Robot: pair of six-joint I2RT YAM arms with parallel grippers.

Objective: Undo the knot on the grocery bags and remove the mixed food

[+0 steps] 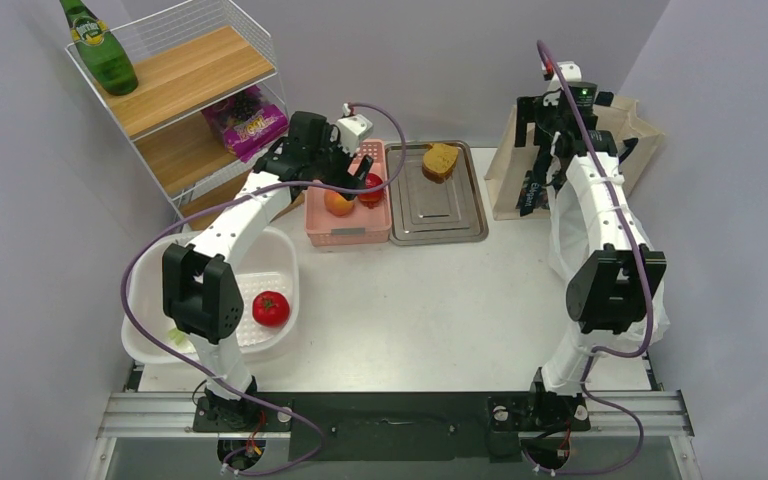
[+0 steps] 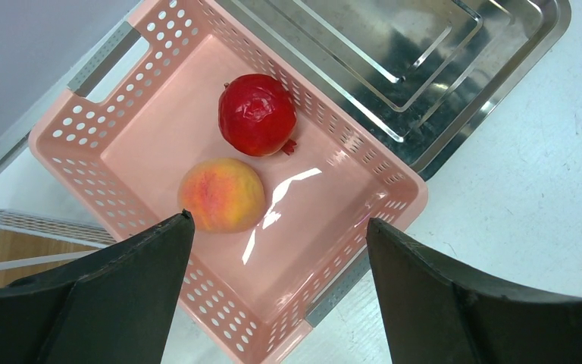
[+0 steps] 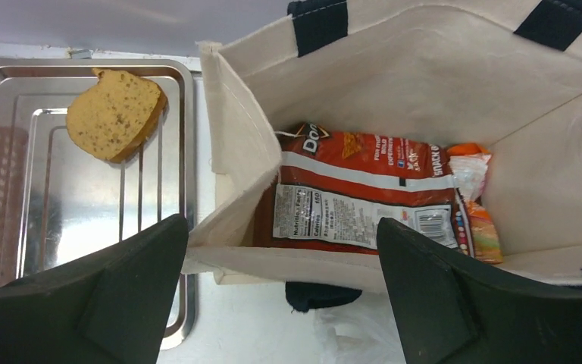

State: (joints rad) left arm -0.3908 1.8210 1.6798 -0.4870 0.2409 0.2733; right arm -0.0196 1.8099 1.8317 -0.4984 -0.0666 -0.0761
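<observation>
Right jaws: wide over canvas tote (image 3: 394,61)
Left jaws: wide above pink basket (image 2: 83,129)
Risk: crisp packet (image 3: 348,189) may slip; tote wall could snag

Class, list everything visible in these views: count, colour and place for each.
bottle: one, green, top shelf of rack
snack packet: one, purple, lower rack shelf
basket: one, pink, back of table
peach: one, orange, in basket
round fruit: one, red, in basket beside peach
tray: one, silver, right of basket
bread slice: one, brown, on tray
tote: one, cream with navy handles, right of tray
crisp packet: one, red-orange, inside tote
small packet: one, orange, inside tote beside crisp packet
plastic bag: one, whitish, by tote's near side
tub: one, whitish, near left
tomato: one, red, in tub
left claw: one, black, open above basket
right claw: one, black, open above tote
</observation>
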